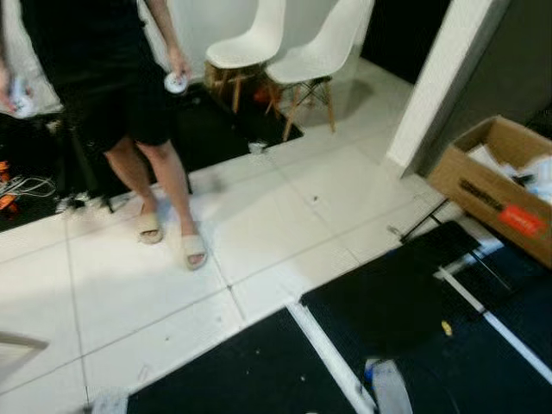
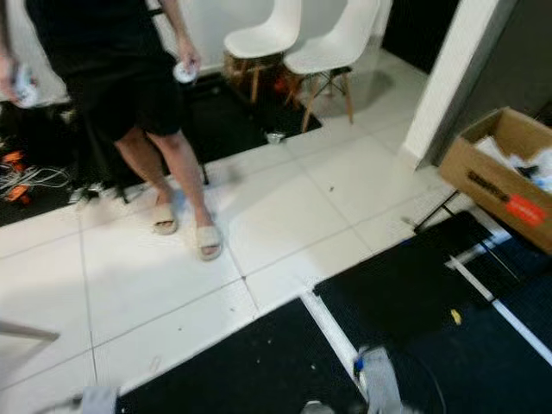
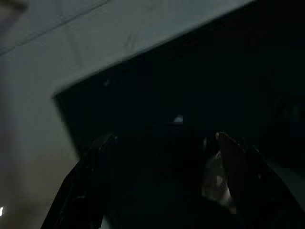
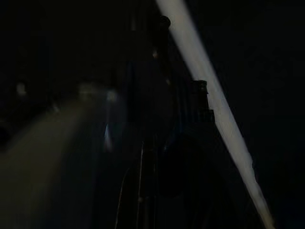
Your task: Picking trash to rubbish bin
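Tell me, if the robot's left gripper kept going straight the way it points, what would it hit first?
Probably the black floor mat. The left gripper, fingers apart, points down at this dark surface beside the white tiled floor. The picture is very dark, so depth is unclear.

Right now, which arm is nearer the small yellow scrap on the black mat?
Right. The right arm hangs at the bottom edge, just short and left of the yellow scrap; the left arm hangs far off to its left, beyond the white strip.
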Motion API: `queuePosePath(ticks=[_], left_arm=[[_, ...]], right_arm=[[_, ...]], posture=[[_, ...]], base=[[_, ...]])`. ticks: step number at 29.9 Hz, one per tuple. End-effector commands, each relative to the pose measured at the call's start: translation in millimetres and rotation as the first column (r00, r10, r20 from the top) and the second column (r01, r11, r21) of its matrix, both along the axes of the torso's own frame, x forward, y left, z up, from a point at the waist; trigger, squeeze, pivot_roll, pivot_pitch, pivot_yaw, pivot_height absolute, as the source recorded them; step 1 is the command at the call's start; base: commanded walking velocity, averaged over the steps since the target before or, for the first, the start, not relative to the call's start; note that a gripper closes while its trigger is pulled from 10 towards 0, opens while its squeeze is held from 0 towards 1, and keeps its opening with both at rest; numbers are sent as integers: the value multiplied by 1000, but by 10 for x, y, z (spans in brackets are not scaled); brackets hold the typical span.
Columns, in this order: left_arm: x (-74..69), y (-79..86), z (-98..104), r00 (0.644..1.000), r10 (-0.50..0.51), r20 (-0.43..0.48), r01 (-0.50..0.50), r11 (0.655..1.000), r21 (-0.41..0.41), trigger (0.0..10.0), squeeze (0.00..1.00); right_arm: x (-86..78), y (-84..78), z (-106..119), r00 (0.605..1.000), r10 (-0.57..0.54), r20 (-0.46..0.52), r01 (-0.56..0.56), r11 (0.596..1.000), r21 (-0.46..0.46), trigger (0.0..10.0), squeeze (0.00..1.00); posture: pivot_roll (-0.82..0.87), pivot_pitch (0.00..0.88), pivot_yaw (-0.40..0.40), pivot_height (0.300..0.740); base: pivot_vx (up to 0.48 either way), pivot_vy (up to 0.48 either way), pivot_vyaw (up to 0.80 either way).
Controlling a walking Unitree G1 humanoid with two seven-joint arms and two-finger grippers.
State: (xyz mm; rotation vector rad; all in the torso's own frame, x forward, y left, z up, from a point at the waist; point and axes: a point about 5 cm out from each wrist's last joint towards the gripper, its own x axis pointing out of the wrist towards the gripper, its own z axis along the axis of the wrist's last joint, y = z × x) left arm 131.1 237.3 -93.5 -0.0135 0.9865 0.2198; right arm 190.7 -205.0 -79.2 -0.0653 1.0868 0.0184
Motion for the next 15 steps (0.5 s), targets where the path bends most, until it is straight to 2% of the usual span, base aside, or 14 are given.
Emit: queuePosePath(ticks=[1,5,8,12,13,15], left_arm=[[-191,-8,-69,997,27,-66,-28,1000,-10,10000,0],[-192,-30,-77,997,23,-76,-24,1000,-14,10000,0],[-151,-120,-88,996,-24,-84,22,999,-24,10000,0],[50,-196,-38,996,-79,-37,78,997,-21,10000,0],[50,-196,-38,996,-79,-37,78,997,-21,10000,0],[144,-201,-6,998,-63,-11,63,998,-20,10000,0]], right_arm=[[-51,56,-33,1000,-27,-12,28,998,52,10000,0],[14,56,-1,997,-70,14,69,994,82,10000,0],[57,96,15,995,-91,27,88,991,98,10000,0],[148,294,40,999,-30,45,24,990,136,10000,0],[148,294,40,999,-30,45,24,990,136,10000,0],[147,370,33,999,18,40,-23,991,130,10000,0]], posture=[[79,12,2,740],[80,0,14,740],[70,0,25,740],[85,0,5,740],[85,0,5,740],[81,0,11,740]], base=[[0,0,-775],[0,0,-775],[0,0,-775],[0,0,-775],[0,0,-775],[0,0,-775]])
